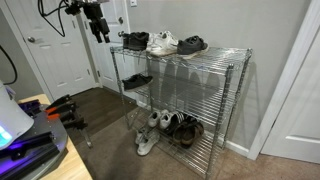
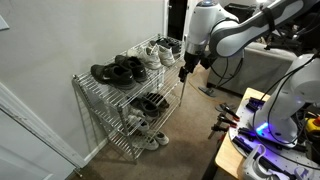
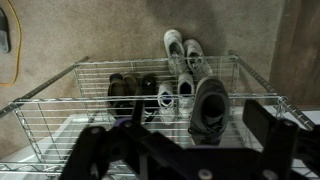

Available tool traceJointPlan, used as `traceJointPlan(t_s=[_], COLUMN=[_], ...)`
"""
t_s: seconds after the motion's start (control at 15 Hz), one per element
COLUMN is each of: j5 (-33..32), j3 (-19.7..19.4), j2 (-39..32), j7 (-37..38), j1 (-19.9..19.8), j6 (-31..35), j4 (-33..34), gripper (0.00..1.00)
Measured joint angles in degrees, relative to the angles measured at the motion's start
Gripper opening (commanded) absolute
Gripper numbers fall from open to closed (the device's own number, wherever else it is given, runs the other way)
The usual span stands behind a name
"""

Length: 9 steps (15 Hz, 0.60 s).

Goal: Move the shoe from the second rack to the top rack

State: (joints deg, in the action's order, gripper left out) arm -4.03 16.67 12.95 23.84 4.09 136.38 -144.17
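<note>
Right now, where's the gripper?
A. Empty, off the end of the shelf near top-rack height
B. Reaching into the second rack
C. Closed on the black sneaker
A: in both exterior views the gripper hangs off the end of the top rack with nothing in it.

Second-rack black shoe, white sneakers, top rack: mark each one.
Black shoe [image 1: 137,81]: in an exterior view, on its dark upper.
White sneakers [image 1: 163,43]: in an exterior view, on the pale upper.
Top rack [image 1: 222,56]: in an exterior view, on bare wire mesh near its end.
</note>
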Motion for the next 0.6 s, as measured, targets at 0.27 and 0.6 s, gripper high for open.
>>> traceJointPlan(t_s=[0.27,0.6], j5=[0.0,-0.8], j3=[0.0,-0.2], j2=[0.0,-1.8], j7=[0.0,0.0], j1=[0.0,0.5], j6=[0.0,-0.1], j4=[0.0,1.0], gripper=[1.00,1.00])
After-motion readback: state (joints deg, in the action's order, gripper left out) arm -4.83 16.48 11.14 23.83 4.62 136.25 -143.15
